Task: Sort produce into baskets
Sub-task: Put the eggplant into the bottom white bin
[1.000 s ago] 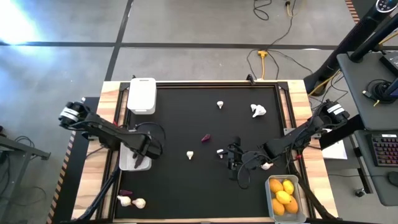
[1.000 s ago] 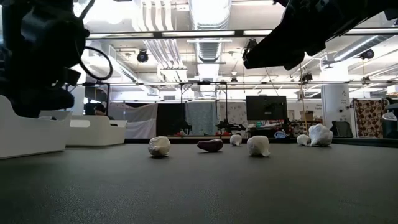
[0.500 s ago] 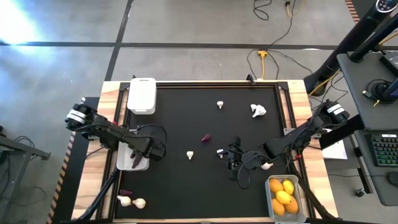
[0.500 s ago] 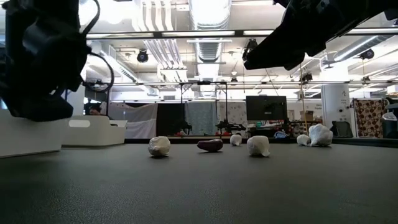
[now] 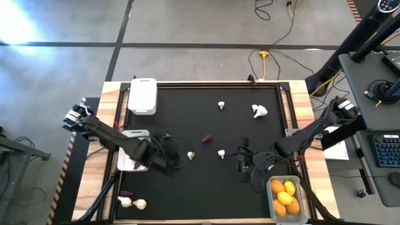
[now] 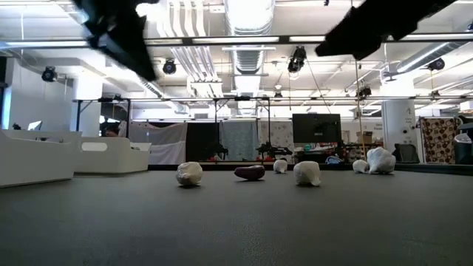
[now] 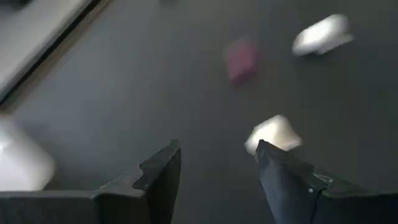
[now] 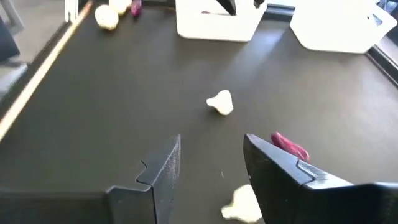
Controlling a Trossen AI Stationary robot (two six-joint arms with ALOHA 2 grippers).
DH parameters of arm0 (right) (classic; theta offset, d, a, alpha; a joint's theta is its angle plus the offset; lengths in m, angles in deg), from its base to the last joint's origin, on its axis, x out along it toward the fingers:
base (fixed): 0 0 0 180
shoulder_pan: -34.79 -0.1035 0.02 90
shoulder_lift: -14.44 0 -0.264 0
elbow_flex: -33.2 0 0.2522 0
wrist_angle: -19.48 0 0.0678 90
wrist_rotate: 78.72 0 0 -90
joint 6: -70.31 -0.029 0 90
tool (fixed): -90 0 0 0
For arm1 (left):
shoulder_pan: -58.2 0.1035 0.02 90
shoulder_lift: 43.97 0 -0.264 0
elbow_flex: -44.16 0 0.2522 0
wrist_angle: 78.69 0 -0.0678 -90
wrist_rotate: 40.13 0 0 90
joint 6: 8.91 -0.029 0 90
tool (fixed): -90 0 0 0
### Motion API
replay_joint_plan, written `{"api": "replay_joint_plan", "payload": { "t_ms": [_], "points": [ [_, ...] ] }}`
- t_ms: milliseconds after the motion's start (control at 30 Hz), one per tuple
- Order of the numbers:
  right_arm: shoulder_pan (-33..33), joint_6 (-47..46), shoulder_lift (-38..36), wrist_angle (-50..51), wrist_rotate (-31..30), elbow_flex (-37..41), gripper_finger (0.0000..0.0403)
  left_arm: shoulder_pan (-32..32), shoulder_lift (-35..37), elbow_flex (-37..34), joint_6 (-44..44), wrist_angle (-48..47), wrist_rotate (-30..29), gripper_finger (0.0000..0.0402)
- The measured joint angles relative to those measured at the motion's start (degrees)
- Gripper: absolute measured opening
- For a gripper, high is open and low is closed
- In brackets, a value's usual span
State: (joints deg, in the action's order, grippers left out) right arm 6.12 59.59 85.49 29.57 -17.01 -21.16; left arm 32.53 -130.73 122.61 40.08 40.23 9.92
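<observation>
My left gripper [image 5: 174, 161] [image 7: 217, 149] hangs open over the black mat, just right of the near white basket [image 5: 128, 164]. A white garlic bulb [image 5: 190, 155] [image 7: 273, 134] lies on the mat just ahead of it. My right gripper [image 5: 241, 161] [image 8: 211, 140] is open above the mat, close to another garlic bulb [image 5: 221, 154] [image 8: 241, 205]. A purple eggplant piece [image 5: 207, 138] [image 8: 289, 147] lies between the arms. Two more bulbs [image 5: 221, 105] [image 5: 259, 110] rest farther back. The clear basket [image 5: 272, 203] holds yellow fruits.
A second white basket [image 5: 142, 95] stands at the far left corner. Two garlic bulbs [image 5: 132, 202] and a purple piece [image 5: 127, 194] lie on the mat at the near left. Open mat stretches along the near edge between the arms.
My left gripper has risen from over the near white basket and swung toward the table's right, turning as it went, and now hangs over the mat near a garlic bulb. My right gripper has drawn back a little toward the right edge and upward.
</observation>
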Motion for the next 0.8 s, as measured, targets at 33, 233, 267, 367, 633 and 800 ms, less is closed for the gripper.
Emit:
{"api": "replay_joint_plan", "payload": {
  "t_ms": [33, 233, 267, 367, 633, 800],
  "points": [
    [-0.30, -0.37, -0.80, 1.81, -0.04, 0.00, 0.0172, 0.23, -0.26, -0.86, -3.40, 6.92, 0.04, 0.0188],
    [-1.63, -2.77, -3.51, 7.18, -0.11, 0.02, 0.0192, 4.12, -5.64, -7.31, -14.32, 36.74, 0.08, 0.0193],
    [-1.85, -2.76, -3.76, 7.63, -0.09, 0.02, 0.0196, 5.15, -6.95, -7.95, -14.41, 38.85, 0.11, 0.0197],
    [-1.98, -2.58, -3.88, 7.57, -0.18, 0.01, 0.0206, 8.33, -11.71, -8.60, -14.20, 41.74, -0.04, 0.0215],
    [-1.96, -1.96, -3.87, 8.28, -0.23, 0.02, 0.0225, 14.95, -22.36, -8.16, -16.14, 52.49, 0.68, 0.0265],
    [-1.94, -1.08, -3.85, 8.56, -0.24, 0.00, 0.0233, 16.41, -26.08, -8.07, -18.51, 57.95, 2.00, 0.0264]
  ]
}}
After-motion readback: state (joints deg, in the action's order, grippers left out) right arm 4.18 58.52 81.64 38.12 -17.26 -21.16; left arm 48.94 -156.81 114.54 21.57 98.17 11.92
